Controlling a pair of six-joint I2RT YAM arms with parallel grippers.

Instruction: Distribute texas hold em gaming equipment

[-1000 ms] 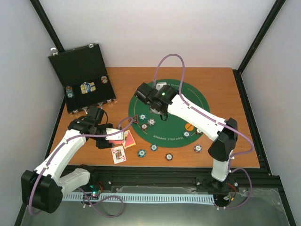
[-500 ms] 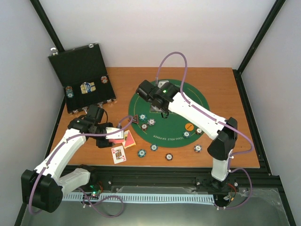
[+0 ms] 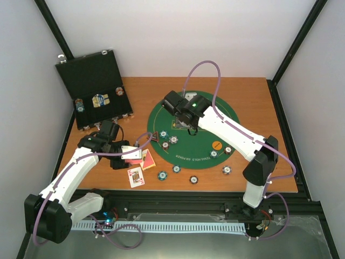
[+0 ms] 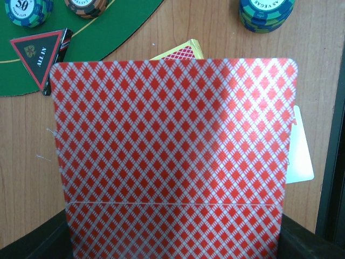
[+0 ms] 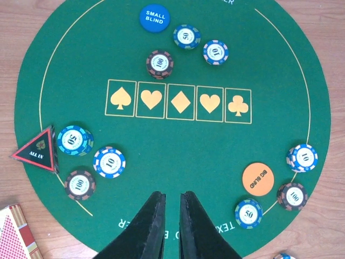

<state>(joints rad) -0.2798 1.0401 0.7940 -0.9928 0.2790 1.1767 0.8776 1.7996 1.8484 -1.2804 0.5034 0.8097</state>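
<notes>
Your L hand [image 3: 132,155] grips a red-backed card [image 4: 172,145] by its long edges, long axis aimed at the green mat [image 5: 178,145], where your R hand [image 5: 171,199] hovers closed, empty.

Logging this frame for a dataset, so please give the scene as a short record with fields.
Left gripper: shut on red diamond-backed playing card
Right gripper: empty, jaws nearly together, over round green felt mat
Markers: blue SMALL BLIND disc, orange BIG BLIND disc, triangular ALL IN button
Chips: striped round stacks on and beside mat
Far left: open black case
</notes>
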